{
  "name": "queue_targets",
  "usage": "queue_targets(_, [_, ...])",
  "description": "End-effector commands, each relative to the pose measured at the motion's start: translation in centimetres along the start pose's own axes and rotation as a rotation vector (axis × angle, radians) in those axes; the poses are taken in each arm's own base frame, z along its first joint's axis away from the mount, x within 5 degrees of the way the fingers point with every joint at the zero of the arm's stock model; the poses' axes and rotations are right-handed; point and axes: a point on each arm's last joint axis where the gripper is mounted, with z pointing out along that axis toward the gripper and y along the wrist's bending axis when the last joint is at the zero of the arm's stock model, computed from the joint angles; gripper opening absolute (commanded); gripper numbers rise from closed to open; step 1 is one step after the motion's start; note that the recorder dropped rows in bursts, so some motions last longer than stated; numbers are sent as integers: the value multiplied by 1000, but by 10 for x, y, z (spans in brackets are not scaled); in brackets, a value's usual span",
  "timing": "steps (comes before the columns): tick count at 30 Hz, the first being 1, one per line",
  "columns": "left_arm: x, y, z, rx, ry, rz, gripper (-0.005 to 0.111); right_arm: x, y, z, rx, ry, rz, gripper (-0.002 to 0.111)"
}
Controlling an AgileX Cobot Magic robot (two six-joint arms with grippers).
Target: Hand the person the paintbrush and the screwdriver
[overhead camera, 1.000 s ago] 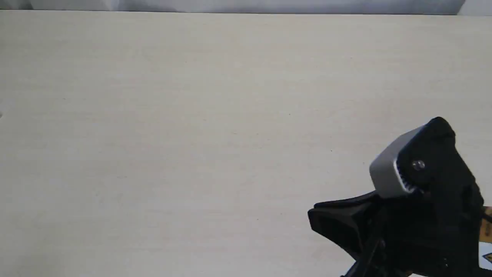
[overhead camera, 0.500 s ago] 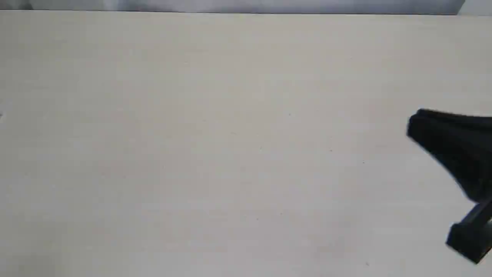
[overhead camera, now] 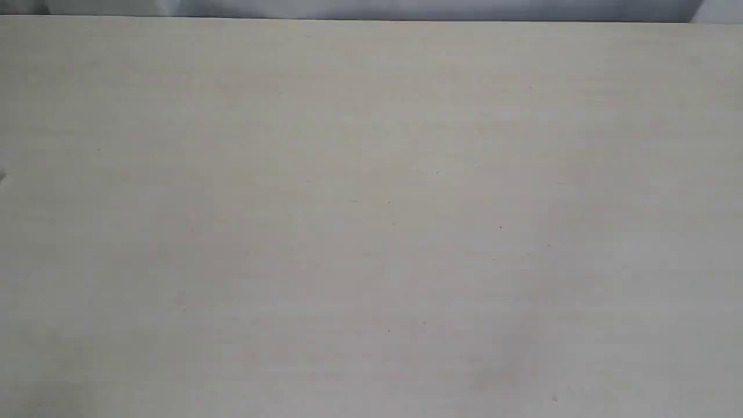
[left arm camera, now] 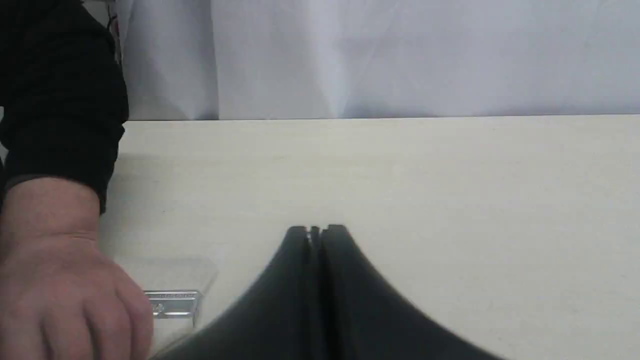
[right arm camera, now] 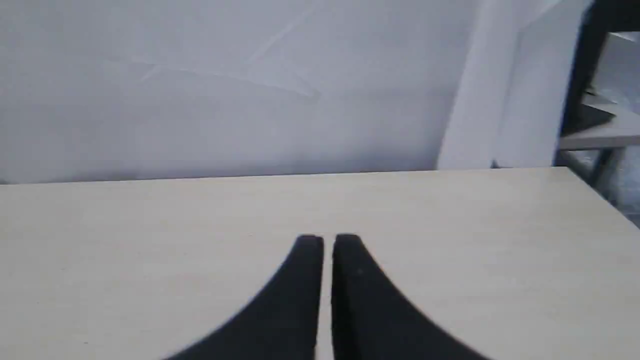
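In the left wrist view the person's hand (left arm camera: 60,280), with a dark sleeve cuff, rests on the table beside my left gripper (left arm camera: 316,231). Under that hand lies a clear plastic thing with a silvery strip, partly hidden by the hand. My left gripper is shut and holds nothing. My right gripper (right arm camera: 327,241) hovers over bare table, its fingers nearly touching with nothing between them. The screwdriver is out of view. Neither arm appears in the exterior view.
The pale tabletop (overhead camera: 371,220) fills the exterior view, with a white backdrop (overhead camera: 406,8) behind its far edge. A dark shelf frame (right arm camera: 595,100) stands past the table's corner in the right wrist view.
The right arm, low at the right of the exterior view a second ago, swung right and has left that view. The table is otherwise unchanged.
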Motion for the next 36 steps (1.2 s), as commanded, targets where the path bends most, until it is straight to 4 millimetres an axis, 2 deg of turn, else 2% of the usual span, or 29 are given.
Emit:
queue_targets(1, [0, -1, 0, 10, -6, -5, 0, 7, 0, -10, 46, -7, 10, 5])
queue_targets(3, [0, -1, 0, 10, -6, -5, 0, 10, 2, -12, 33, -39, 15, 5])
queue_targets(15, [0, -1, 0, 10, -6, -5, 0, 47, 0, 11, 26, -48, 28, 5])
queue_targets(22, [0, -1, 0, 10, -6, -5, 0, 44, 0, 10, 26, -78, 35, 5])
queue_targets(29, [0, -1, 0, 9, -7, -1, 0, 36, -1, 9, 45, -173, -54, 5])
queue_targets(36, [0, -1, 0, 9, -7, -1, 0, 35, -1, 9, 53, -178, -127, 5])
